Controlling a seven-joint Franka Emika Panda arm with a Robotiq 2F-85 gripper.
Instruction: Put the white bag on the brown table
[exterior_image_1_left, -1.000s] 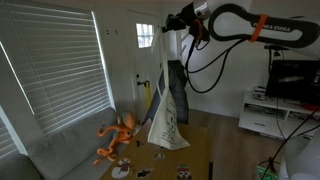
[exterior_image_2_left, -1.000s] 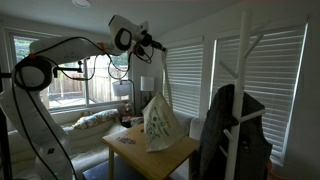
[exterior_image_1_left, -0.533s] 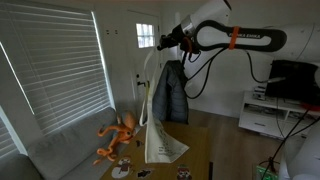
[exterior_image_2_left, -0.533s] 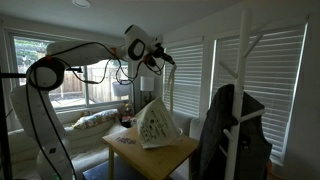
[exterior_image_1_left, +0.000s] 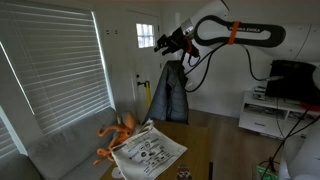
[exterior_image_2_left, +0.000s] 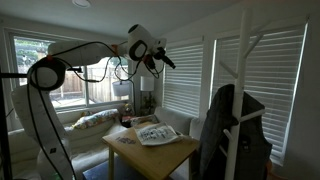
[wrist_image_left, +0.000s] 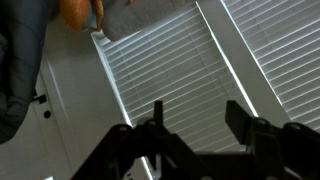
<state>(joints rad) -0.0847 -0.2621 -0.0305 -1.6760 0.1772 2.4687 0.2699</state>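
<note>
The white bag (exterior_image_1_left: 148, 152) with dark print lies collapsed and flat on the brown table (exterior_image_1_left: 197, 148); it shows on the table (exterior_image_2_left: 150, 153) in both exterior views, as a low heap, the bag (exterior_image_2_left: 158, 132). My gripper (exterior_image_1_left: 160, 43) hangs high above it, well apart from it, also seen up by the blinds (exterior_image_2_left: 163, 60). In the wrist view the gripper (wrist_image_left: 198, 118) stands open with nothing between its dark fingers (wrist_image_left: 240, 118); only window blinds show behind them. The bag is out of the wrist view.
An orange plush toy (exterior_image_1_left: 118, 135) sits on the grey sofa (exterior_image_1_left: 55, 152) beside the table. A dark jacket hangs on a white coat stand (exterior_image_1_left: 171, 95), also the stand (exterior_image_2_left: 238, 125). Small items (exterior_image_1_left: 183, 172) lie at the table's near end.
The bag, hanging upright from my gripper a second ago, has dropped and flattened onto the table. The jaws have opened and let it go.
</note>
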